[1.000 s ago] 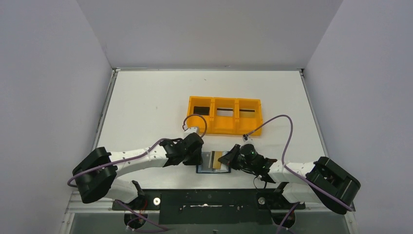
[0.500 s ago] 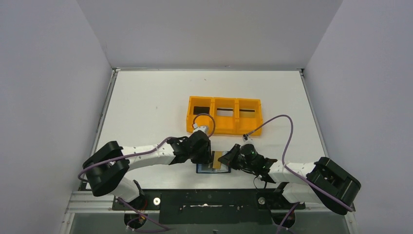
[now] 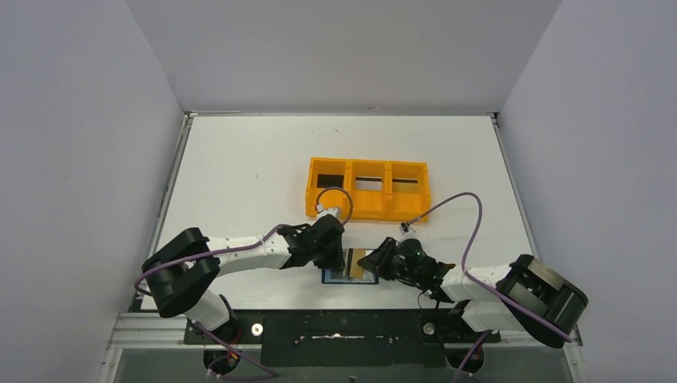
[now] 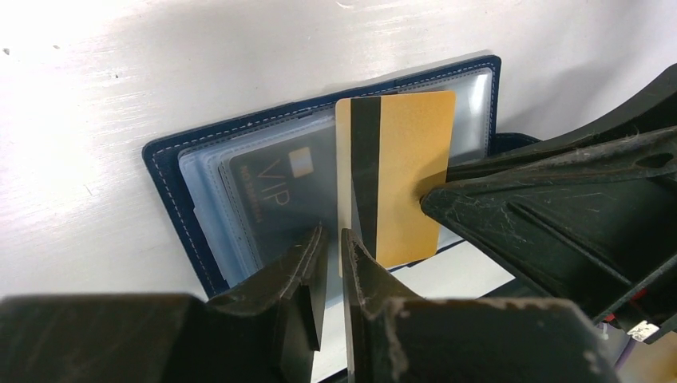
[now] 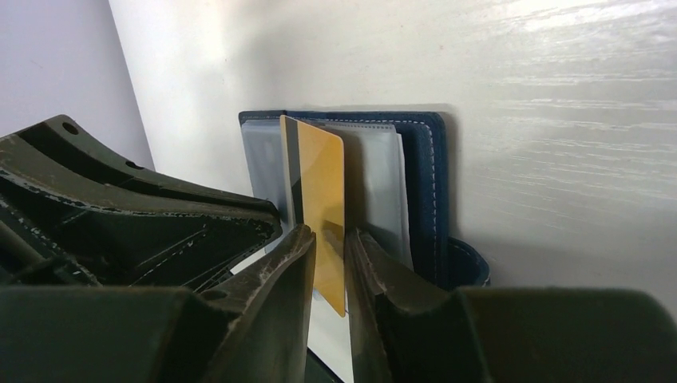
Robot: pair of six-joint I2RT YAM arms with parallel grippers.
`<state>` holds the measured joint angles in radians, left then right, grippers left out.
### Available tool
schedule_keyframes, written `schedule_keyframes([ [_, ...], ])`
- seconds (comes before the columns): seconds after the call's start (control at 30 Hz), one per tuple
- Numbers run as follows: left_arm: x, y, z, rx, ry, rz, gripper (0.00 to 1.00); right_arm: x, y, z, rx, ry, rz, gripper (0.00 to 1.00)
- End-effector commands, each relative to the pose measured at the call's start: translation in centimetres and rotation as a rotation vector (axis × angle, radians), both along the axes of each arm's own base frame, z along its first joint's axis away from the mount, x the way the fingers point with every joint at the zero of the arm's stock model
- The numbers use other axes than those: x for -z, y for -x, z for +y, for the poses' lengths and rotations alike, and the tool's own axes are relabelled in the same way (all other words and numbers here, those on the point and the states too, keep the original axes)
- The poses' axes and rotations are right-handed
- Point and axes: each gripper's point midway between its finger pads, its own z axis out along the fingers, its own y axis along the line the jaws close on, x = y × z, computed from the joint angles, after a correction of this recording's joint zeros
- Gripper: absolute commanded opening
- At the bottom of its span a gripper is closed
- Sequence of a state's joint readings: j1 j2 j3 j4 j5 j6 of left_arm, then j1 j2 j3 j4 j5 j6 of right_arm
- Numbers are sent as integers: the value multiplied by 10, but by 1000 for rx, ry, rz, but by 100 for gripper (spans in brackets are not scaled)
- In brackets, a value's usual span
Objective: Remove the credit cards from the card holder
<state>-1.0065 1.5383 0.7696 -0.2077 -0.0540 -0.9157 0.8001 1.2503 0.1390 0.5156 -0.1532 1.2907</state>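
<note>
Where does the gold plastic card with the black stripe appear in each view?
Top external: gold plastic card low centre of the picture.
Left wrist: card upper centre, stripe facing the camera.
Right wrist: card centre, tilted, gold face in view.
Shared landmark: the dark navy bifold card holder under it.

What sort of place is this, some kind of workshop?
Most likely a robotics lab test cell: a left arm and right arm bolted to a white table, plain grey walls boxing it in, and only props laid out, an orange tray and a card holder.
</note>
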Motion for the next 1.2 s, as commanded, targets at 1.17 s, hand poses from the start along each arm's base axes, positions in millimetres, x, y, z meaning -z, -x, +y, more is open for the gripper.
schedule_keyframes([
  [1.17,32,21,18,56,-84,63,1,-11,-6,-3,65,-95,-11,20],
])
